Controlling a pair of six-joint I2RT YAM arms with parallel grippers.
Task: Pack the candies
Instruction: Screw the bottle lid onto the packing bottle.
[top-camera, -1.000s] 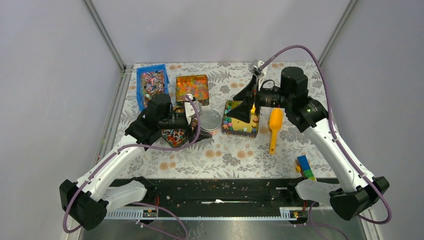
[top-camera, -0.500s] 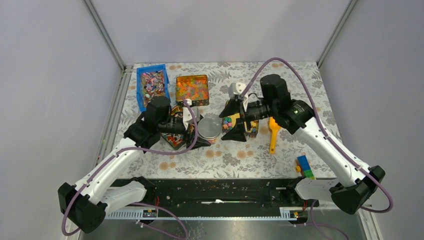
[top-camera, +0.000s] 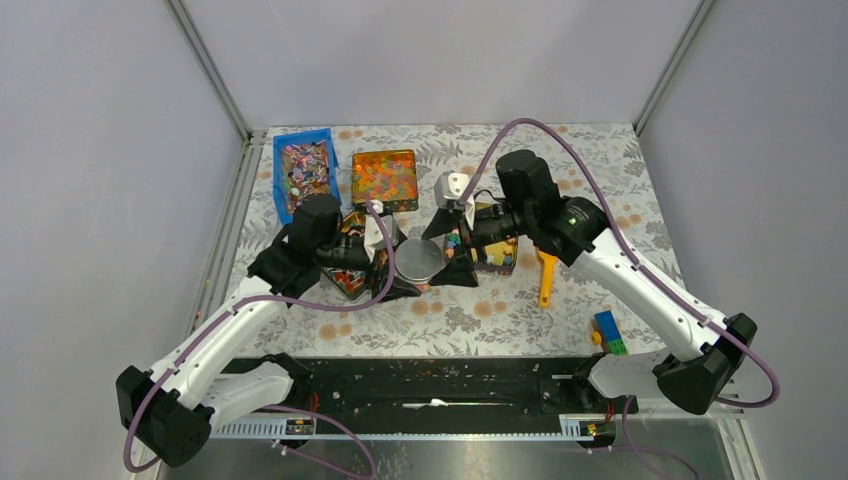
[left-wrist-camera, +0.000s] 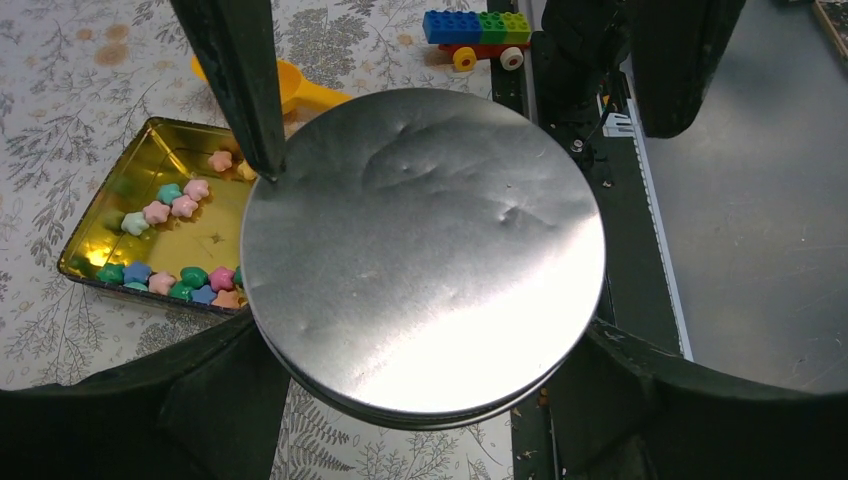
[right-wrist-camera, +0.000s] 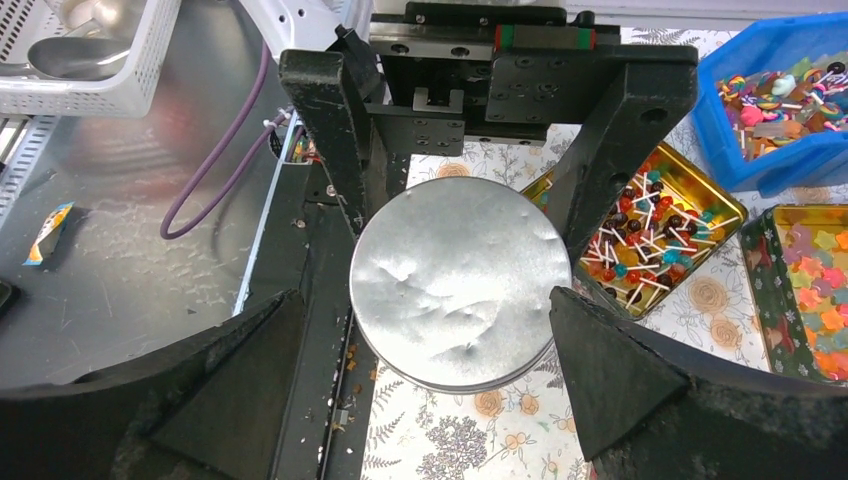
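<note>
The candies (left-wrist-camera: 172, 206), small pastel stars, lie in a shallow gold tin (left-wrist-camera: 150, 150); in the top view the right arm hides most of that tin (top-camera: 497, 258). My left gripper (left-wrist-camera: 422, 335) is shut on a round silver tin (left-wrist-camera: 425, 250) with its lid on, one finger on each side of the rim. From the right, my right gripper (right-wrist-camera: 428, 300) stands open around the same silver tin (right-wrist-camera: 460, 280), and both its fingers are apart from the tin. In the top view the left gripper (top-camera: 405, 258) and the right gripper (top-camera: 448, 245) meet at the silver tin (top-camera: 418, 258).
A yellow scoop (top-camera: 547, 262) lies right of the candy tin, with a toy brick car (top-camera: 608, 333) nearer the front edge. A gold tin of lollipops (right-wrist-camera: 650, 235) sits beside the left gripper. At the back stand a blue bin of wrapped sweets (top-camera: 305, 172) and a tin of orange sweets (top-camera: 385, 178).
My right arm has swung left from above the candy tin, and its open fingers now flank the silver tin. The left gripper has hardly moved and still holds the tin.
</note>
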